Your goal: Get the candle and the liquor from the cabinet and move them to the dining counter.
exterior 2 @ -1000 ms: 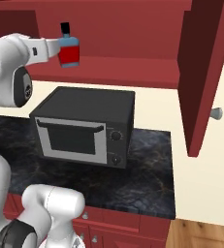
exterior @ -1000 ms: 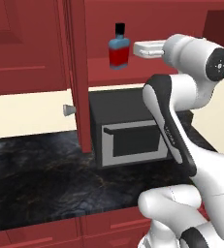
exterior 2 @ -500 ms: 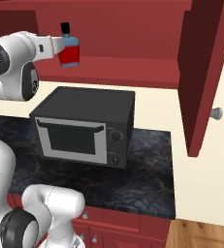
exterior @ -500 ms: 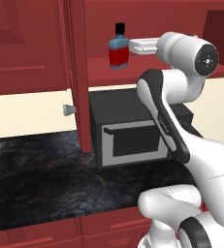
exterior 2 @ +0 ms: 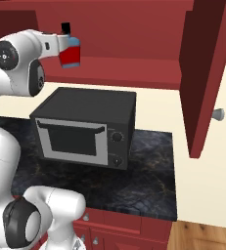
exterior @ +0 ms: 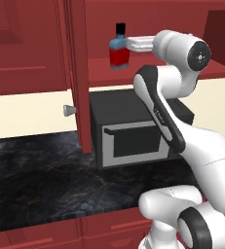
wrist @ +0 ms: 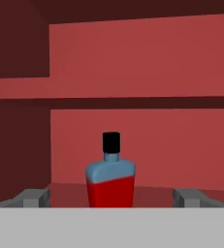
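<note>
Facing liquor [wrist: 110, 177], hand [wrist: 113, 197] wide apart.

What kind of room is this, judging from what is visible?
Most likely a home kitchen: a black microwave stands on a dark marbled counter, below an open red wall cabinet whose shelf holds a liquor bottle.

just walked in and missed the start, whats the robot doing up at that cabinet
The arm is reaching into the open cabinet above the microwave, going for the liquor. The bottle stands upright on the red shelf. In the hand view the gripper is open, with a finger on each side of the liquor and clear of it, so nothing is held yet. The cabinet door stands open over the black counter.
</note>
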